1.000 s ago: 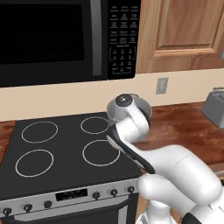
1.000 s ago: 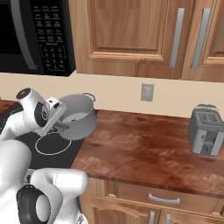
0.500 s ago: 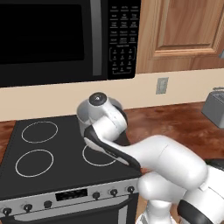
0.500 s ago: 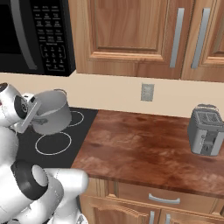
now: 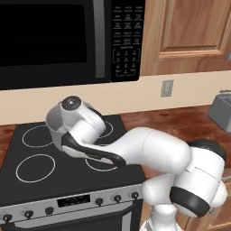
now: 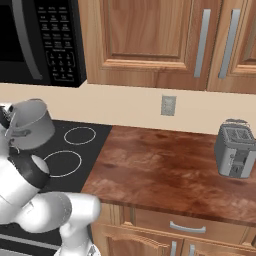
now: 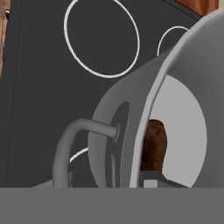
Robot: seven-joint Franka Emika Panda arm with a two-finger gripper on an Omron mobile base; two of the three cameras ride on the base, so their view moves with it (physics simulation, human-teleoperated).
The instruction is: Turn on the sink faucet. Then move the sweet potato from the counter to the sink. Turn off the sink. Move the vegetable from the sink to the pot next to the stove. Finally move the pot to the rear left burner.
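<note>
The round grey metal pot hangs tilted above the black glass stovetop, toward ten o'clock, the two-finger gripper clamped on its rim to carry it. The brown sweet potato rides inside. The rear left burner ring lies just beside it.

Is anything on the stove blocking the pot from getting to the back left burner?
Nothing visible does. The pot hangs over the stovetop, and the rear left burner ring looks bare where it shows.
</note>
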